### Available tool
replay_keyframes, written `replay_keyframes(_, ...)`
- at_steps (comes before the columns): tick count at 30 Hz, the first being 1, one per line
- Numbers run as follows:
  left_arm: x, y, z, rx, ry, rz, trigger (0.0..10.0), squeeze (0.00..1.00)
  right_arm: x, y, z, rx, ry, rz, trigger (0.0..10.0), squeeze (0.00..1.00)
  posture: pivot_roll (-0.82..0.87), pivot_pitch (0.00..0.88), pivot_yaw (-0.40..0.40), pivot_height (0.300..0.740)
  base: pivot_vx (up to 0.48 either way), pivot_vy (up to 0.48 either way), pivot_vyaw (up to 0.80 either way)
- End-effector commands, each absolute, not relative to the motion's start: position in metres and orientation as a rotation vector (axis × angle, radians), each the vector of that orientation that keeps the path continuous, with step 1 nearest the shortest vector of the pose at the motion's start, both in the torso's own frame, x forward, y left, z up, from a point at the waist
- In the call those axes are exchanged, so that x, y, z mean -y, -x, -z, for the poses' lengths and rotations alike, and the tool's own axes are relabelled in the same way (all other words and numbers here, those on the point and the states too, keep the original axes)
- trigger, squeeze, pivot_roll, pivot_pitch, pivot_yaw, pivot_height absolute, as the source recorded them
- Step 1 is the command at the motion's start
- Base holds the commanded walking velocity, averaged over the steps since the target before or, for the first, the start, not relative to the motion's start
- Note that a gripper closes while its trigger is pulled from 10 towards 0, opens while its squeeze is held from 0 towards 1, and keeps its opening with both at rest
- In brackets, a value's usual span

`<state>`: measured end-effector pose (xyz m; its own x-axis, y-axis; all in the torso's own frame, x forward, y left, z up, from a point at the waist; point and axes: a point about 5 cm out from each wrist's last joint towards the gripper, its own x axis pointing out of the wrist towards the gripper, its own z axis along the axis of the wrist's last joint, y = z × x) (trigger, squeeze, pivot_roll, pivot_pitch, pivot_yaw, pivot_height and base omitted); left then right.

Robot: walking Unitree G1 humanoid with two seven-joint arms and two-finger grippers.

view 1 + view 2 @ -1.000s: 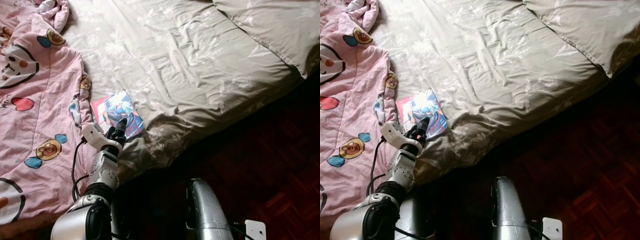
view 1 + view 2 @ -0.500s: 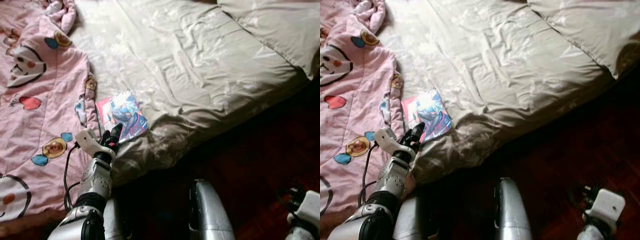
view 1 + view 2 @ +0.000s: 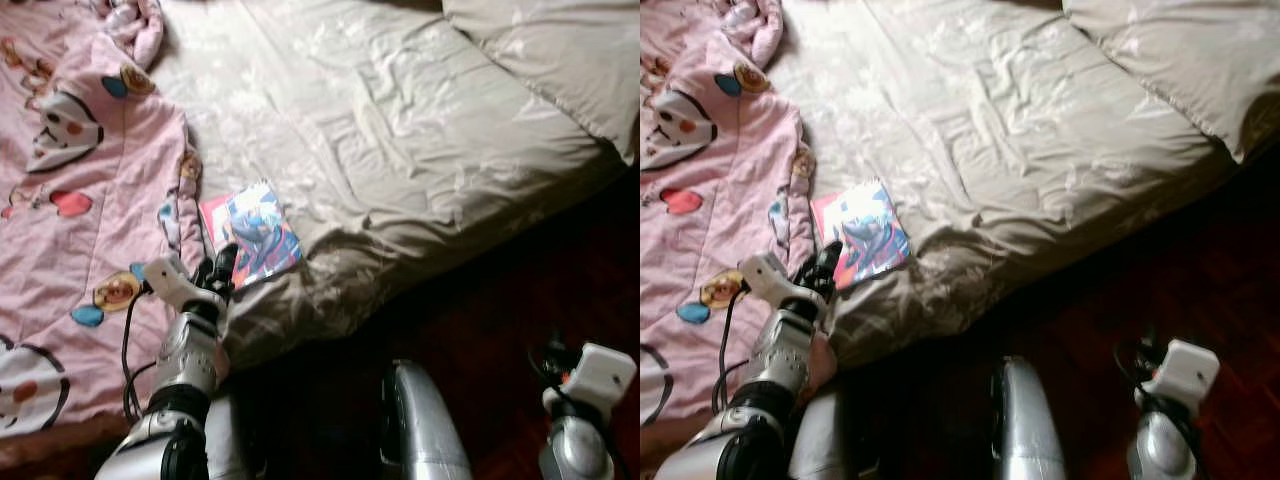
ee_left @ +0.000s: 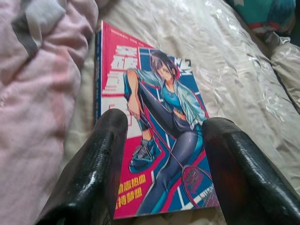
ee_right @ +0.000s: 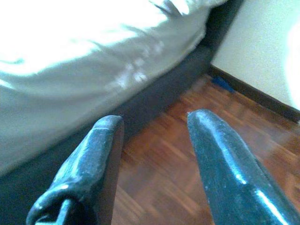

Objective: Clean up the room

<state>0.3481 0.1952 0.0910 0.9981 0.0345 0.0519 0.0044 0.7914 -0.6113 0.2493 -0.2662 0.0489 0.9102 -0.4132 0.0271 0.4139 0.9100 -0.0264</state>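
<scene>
1. Across the upper part of the head views, the bed (image 3: 420,130) carries a wrinkled grey sheet, with a grey pillow (image 3: 560,60) at its far right corner.
2. Over the bed's left side lies a pink quilt (image 3: 70,230) printed with cartoon faces.
3. Below the bed's near edge, the dark wooden floor (image 5: 197,154) is visible.
4. Near the bed's front edge, just beside the quilt's border, a manga book (image 4: 150,136) lies flat, cover up.
5. The left gripper (image 4: 164,140) hovers at the book's near edge; its jaws are spread apart, straddling the cover.
6. The right gripper (image 5: 150,126) hangs over the floor beside the bed, jaws apart, holding nothing.
</scene>
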Motion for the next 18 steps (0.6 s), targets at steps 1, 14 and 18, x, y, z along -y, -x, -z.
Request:
replay_keyframes(1, -0.196, -0.343, -0.078, 0.011, 0.673, -0.053, 10.0, 0.00, 0.264, -0.250, -0.049, 0.011, 0.018, 0.399, 10.0, 0.00, -0.14, 0.254, -0.020, 0.573, 0.000, 0.000, 0.00)
replay_keyframes(14, -0.180, -0.338, -0.061, -0.073, 0.703, -0.069, 10.0, 0.00, 0.241, -0.260, -0.069, 0.049, -0.006, 0.114, 10.0, 0.00, -0.18, 0.318, -0.060, 0.573, 0.000, 0.000, 0.00)
replay_keyframes(18, -0.178, -0.338, -0.059, -0.085, 0.710, -0.084, 10.0, 0.00, 0.244, -0.254, -0.065, 0.020, -0.021, 0.115, 10.0, 0.00, -0.18, 0.336, -0.073, 0.573, 0.000, 0.000, 0.00)
